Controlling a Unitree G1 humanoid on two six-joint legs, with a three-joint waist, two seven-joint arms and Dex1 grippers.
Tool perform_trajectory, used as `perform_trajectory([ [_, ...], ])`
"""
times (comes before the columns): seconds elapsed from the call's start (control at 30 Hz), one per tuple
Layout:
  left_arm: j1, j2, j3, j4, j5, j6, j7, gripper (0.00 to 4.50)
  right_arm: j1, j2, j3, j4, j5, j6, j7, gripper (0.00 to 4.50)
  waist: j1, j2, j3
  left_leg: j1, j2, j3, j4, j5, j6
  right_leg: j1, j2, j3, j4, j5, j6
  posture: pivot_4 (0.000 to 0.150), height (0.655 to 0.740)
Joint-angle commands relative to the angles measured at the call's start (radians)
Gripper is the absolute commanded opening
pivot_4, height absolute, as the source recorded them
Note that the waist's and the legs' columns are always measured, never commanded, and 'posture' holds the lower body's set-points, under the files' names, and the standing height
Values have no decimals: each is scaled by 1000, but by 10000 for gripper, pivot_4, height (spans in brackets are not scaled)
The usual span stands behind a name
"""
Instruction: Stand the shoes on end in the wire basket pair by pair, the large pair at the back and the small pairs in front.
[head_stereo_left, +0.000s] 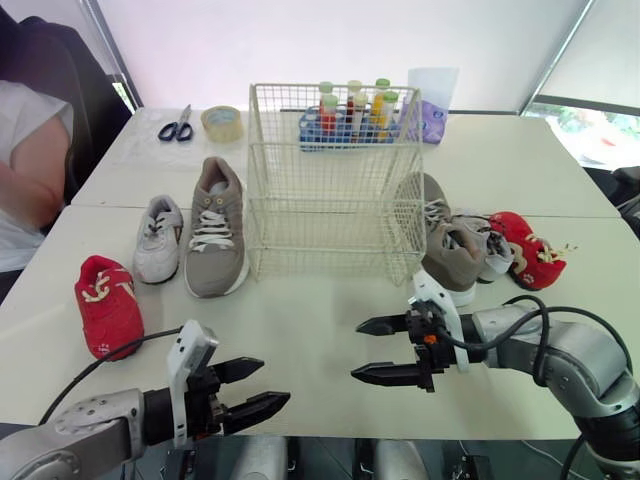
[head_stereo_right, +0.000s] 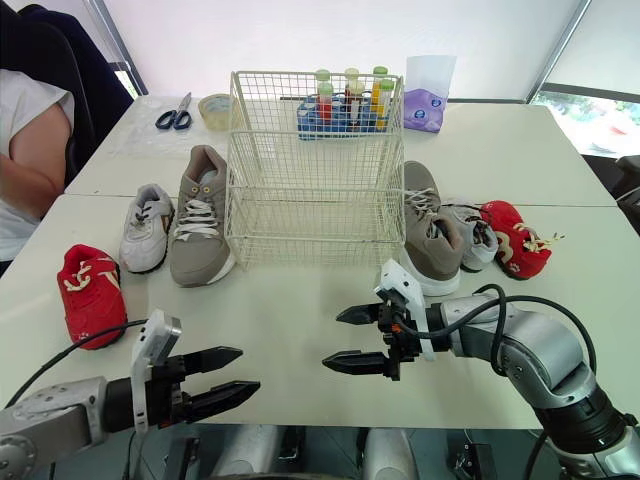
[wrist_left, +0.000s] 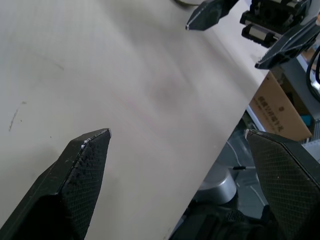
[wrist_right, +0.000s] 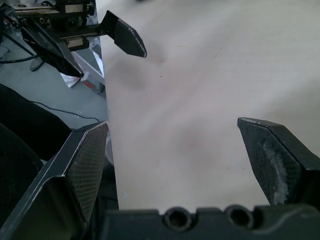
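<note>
Nearest, at the table's (head_stereo_left: 300, 310) 7 o'clock, the left gripper (head_stereo_left: 272, 382) hovers over the front edge, fingers spread wide and empty. At 5 o'clock the right gripper (head_stereo_left: 356, 349) is equally wide, holding nothing. Farther in, a red shoe (head_stereo_left: 108, 305) lies at 9 o'clock. Beyond it, a white shoe (head_stereo_left: 160, 240) and a large taupe shoe (head_stereo_left: 215, 228) lie flat just beside the empty wire basket (head_stereo_left: 335, 185) at centre. At the basket's 3 o'clock lie a second taupe shoe (head_stereo_left: 450, 250), a second white shoe (head_stereo_left: 494, 255) and a second red shoe (head_stereo_left: 525, 250). Scissors (head_stereo_left: 177, 125) sit at 11 o'clock.
</note>
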Motion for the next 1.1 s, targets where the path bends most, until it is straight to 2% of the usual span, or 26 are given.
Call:
perform_trajectory([
  [0.03,-1,-3,26,-19,-14,-12,8,44574,6,0,-15,-29,12,-12,5,45000,0,0,0,0,0,0,0,0,0,0,0,0,0,0,0,1500,7400],
  [0.5,-27,-6,-16,-29,14,-11,50,44574,-16,6,-3,-18,-2,-13,8,45000,0,0,0,0,0,0,0,0,0,0,0,0,0,0,0,1500,7400],
  [0.77,-50,1,1,-12,-87,14,46,44574,-46,-23,-16,-32,5,6,25,45000,0,0,0,0,0,0,0,0,0,0,0,0,0,0,0,1500,7400],
  [0.87,-57,24,15,-15,-93,14,32,44574,-138,-118,-40,-59,32,53,82,45000,0,3,2,0,0,0,0,0,0,0,0,0,0,0,0,1500,7400],
  [0.97,-69,96,151,6,-140,12,-27,44574,-374,-207,-105,7,108,91,187,45000,-5,6,4,0,0,1,1,0,0,-1,0,0,0,0,-1,1500,7400],
  [1.03,-98,156,212,10,-150,14,-80,44574,-496,-253,-96,78,85,73,258,45000,-2,6,5,-1,1,0,0,0,0,-2,2,0,1,1,-1,1500,7400],
  [1.1,-151,211,248,25,-160,18,-105,44574,-585,-286,-36,146,-9,5,316,45000,3,6,4,-1,2,-1,-2,0,-1,-2,2,-2,-1,1,-2,1500,7400],
])
